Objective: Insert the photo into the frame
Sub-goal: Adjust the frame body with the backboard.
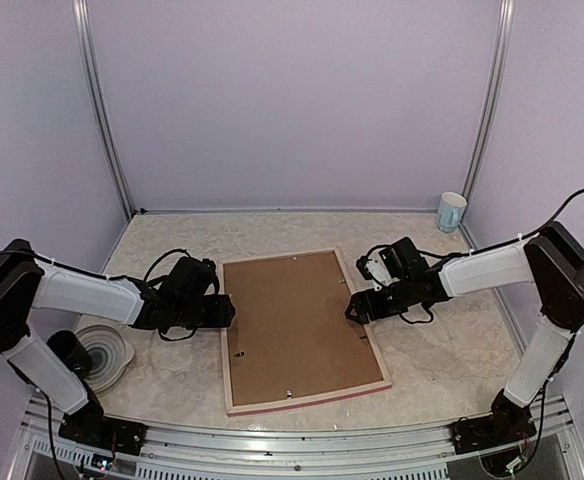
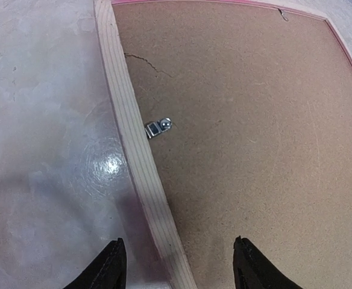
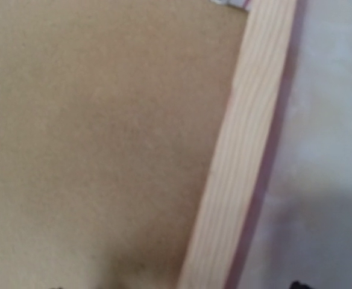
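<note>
Around the work area stand plain lilac walls (image 1: 292,100), joined at the back corners by slim metal posts (image 1: 102,110). Below them lies a pale, marbled surface (image 1: 442,350). At its middle the frame (image 1: 307,400) lies flat and face down, its pale wood back upward and a thin pink-red edge showing along its near side. A brown backing board (image 1: 297,320) fills the frame's opening. Two white-and-black arms reach in from either side. The left end effector (image 2: 179,271) hangs over the frame's left rail with its fingers (image 2: 113,268) spread, one over the bare surface and the other over the board, pinching nothing. The right end effector (image 1: 355,306) sits at the frame's right rail. Only the very tips of its fingers show at the bottom of its wrist view, far apart, so it too stands spread with nothing held. A pale round dish (image 1: 107,355) rests near the left arm, well apart from the frame. A light blue mug (image 1: 451,212) stands upright in the far right corner. Just inside the left rail, a small metal clip (image 2: 158,127) lies on the board, beside a fine crack (image 2: 149,63).
</note>
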You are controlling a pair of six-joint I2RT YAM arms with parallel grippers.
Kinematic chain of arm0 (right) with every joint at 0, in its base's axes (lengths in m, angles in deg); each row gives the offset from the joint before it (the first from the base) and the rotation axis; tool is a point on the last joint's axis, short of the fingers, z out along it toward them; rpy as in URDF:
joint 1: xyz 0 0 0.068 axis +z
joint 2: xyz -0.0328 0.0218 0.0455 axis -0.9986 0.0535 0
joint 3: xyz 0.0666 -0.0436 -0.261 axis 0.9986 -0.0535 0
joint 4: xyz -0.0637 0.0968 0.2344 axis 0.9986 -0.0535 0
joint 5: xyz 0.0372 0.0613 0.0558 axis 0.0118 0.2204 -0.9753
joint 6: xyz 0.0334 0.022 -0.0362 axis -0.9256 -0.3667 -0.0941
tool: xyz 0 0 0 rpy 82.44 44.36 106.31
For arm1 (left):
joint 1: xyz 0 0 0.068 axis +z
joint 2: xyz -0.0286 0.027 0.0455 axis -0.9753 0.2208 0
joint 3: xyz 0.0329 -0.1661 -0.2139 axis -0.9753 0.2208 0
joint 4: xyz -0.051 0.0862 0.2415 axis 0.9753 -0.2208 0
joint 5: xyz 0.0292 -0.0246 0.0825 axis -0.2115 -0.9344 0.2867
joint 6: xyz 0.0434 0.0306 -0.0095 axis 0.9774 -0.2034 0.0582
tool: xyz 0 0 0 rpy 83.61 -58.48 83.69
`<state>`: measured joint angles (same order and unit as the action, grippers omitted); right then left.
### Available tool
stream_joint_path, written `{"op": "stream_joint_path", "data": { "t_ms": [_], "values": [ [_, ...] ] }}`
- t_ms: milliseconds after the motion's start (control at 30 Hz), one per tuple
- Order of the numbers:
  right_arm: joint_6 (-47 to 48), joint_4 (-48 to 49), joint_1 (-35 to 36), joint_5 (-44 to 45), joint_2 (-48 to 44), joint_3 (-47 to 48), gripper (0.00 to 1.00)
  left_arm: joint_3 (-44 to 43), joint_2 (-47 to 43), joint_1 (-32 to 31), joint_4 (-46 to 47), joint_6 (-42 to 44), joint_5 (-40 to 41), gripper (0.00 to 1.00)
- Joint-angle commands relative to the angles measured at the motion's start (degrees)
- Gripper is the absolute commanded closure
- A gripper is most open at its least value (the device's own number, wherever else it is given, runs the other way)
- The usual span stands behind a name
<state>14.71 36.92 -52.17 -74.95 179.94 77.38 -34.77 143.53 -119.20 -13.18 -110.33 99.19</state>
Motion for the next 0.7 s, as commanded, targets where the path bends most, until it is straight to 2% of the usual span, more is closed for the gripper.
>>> {"op": "stream_joint_path", "data": {
  "t_ms": [0,300,467,667],
  "values": [
    [0.07,-0.59,0.55,0.58,-2.05,-1.3,0.19,0.3,0.86,-0.67,2.31,-1.46,-0.87,0.42],
    [0.13,-1.0,0.57,0.7,-2.13,-1.24,0.18,0.28,2.31,-0.67,2.83,-1.56,-0.74,0.5],
    [0.58,-0.8,0.57,1.73,-3.79,-1.99,0.02,0.63,0.6,-0.67,2.08,-1.13,0.27,0.53],
    [0.81,-1.44,0.4,2.46,-4.5,-2.09,0.01,0.52,1.06,-0.62,1.8,-1.35,-0.12,0.53]
  ]
}}
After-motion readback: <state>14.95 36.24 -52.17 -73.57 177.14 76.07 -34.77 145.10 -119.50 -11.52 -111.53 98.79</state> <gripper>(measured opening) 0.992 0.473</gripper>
